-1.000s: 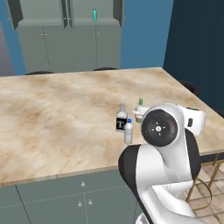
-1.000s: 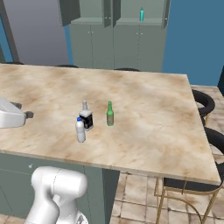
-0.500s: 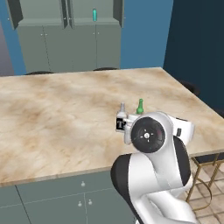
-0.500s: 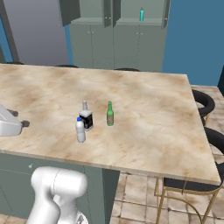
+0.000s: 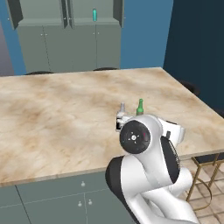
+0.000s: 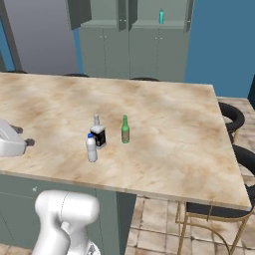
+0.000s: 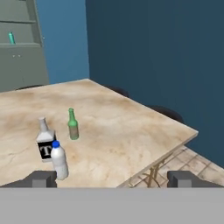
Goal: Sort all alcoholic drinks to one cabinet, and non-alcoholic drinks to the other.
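Two base views behind the arm, left and right, sharing the marble counter, hand view low, close.

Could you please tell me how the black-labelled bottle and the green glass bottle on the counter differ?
The black-labelled bottle is squarer and wider, clear with a black label marked "T"; the green glass bottle is slimmer and green with a brownish label. The black-labelled bottle stands close beside the white blue-capped bottle, while the green glass bottle stands apart from both. Both are upright on the marble counter, and neither is held.
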Controlling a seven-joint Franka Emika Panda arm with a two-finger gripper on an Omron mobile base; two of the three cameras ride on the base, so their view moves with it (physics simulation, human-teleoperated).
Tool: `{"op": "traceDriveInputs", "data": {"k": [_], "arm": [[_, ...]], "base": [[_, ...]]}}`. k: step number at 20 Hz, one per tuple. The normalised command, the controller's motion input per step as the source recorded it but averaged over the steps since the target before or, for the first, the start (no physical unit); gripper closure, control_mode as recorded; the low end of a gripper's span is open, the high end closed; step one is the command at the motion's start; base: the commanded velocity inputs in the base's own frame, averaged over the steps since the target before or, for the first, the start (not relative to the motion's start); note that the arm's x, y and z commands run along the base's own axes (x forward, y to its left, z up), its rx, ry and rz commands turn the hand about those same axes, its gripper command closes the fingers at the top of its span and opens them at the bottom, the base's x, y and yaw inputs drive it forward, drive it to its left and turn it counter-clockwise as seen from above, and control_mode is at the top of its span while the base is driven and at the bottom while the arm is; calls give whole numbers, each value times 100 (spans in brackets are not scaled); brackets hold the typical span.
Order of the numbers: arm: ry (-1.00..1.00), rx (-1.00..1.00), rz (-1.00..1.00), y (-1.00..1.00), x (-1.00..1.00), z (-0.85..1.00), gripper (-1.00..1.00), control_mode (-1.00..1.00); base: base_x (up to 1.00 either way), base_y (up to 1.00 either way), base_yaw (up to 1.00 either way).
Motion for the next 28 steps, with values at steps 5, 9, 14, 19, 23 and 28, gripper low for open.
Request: {"op": "traceDriveInputs", "data": {"k": [5,9,14,19,23,28], "arm": [[-9,-2,-6,1,8,-34,-100,-100],[-3,-3,-7,0,4,-30,-100,-100],[-1,-4,-8,0,18,-31,-100,-100],[-3,-2,-8,0,21,-30,-100,-100],[-3,-1,-8,0,20,-22,-100,-100],[-1,0,-6,0,22,-15,-100,-100]], "base": [[0,0,0],[0,0,0],[0,0,0],[0,0,0],[0,0,0],[0,0,0]]}}
